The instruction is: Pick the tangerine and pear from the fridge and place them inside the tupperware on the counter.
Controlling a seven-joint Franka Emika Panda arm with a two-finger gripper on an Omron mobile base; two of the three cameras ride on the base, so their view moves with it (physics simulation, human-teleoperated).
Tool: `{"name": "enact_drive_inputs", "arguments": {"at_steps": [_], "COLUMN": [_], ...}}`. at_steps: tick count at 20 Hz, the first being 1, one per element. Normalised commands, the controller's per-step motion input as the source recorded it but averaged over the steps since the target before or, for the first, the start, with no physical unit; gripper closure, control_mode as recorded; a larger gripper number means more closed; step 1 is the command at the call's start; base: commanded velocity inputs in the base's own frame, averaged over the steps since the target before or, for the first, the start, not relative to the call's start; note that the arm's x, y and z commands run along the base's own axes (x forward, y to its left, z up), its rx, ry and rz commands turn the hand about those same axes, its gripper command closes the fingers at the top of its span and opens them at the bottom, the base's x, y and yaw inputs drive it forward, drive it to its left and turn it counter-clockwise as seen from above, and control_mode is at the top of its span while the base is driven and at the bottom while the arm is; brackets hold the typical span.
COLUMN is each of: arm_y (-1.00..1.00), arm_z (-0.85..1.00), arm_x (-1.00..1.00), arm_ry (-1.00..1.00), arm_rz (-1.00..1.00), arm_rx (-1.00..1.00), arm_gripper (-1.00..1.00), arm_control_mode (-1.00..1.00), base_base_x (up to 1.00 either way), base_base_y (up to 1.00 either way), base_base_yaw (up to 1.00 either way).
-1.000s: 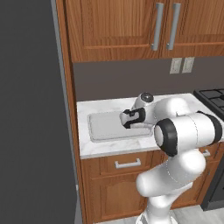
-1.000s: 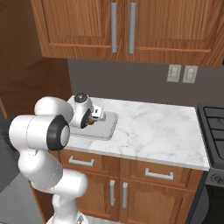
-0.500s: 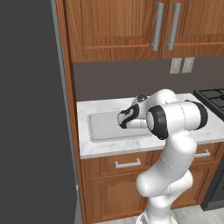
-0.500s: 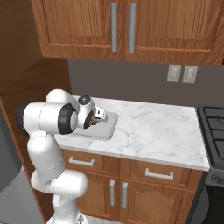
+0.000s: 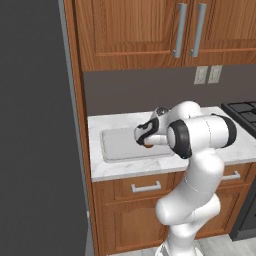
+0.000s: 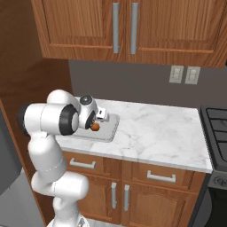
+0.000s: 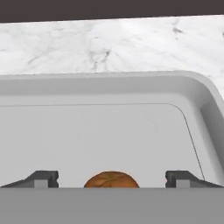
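Hand view findings: the tangerine (image 7: 111,180) is seen at the lower edge, lying between the two dark fingertips (image 7: 41,178), which stand wide apart with clear gaps on both sides of the fruit. No contact between fingers and fruit is observed; the gripper (image 7: 111,179) is spread and grips nothing. Beneath and beyond the fruit the flat floor of the tupperware (image 7: 192,94) is recorded, with its raised rim and one rounded corner at the upper right. White marbled counter (image 7: 87,43) is seen past the rim.

Left base view: the tupperware (image 5: 117,145) is found on the counter (image 5: 125,167), near the counter's left end, beside a tall dark grey panel (image 5: 35,125). The gripper (image 5: 145,140) is held low over the right part of the tray, and a small orange patch of the tangerine (image 5: 148,146) is visible just beneath it. A dark cooktop (image 5: 242,111) is noted at the far right.

Right base view: the tangerine (image 6: 95,127) is seen inside the tupperware (image 6: 111,131), just beside the gripper (image 6: 94,123). Whether the fruit rests on the tray floor cannot be told. Wooden wall cabinets (image 6: 133,26) with metal handles are mounted above, and two wall outlets (image 6: 184,74) are fitted on the grey backsplash.
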Motion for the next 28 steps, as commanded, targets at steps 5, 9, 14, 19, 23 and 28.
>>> {"name": "enact_drive_inputs", "arguments": {"at_steps": [5,9,14,19,23,28], "arm_y": [0.00,-0.02,-0.10,-0.09,-0.08,-0.03], "arm_z": [0.78,0.89,0.90,0.88,0.82,0.87], "arm_x": [-0.20,-0.71,-0.85,-0.94,-1.00,-0.96], "arm_ry": [0.00,-0.04,-0.03,-0.06,-0.11,-0.11], "arm_rz": [0.00,0.00,0.00,0.00,0.00,0.00], "arm_rx": [0.00,0.00,0.00,0.00,0.00,0.00], "arm_gripper": [-1.00,-1.00,-1.00,-1.00,-1.00,-1.00], "arm_control_mode": [-1.00,-1.00,-1.00,-1.00,-1.00,-1.00], "base_base_x": [0.00,0.00,0.00,0.00,0.00,0.00], "base_base_y": [0.00,0.00,0.00,0.00,0.00,0.00], "base_base_yaw": [0.00,0.00,0.00,0.00,0.00,0.00]}}
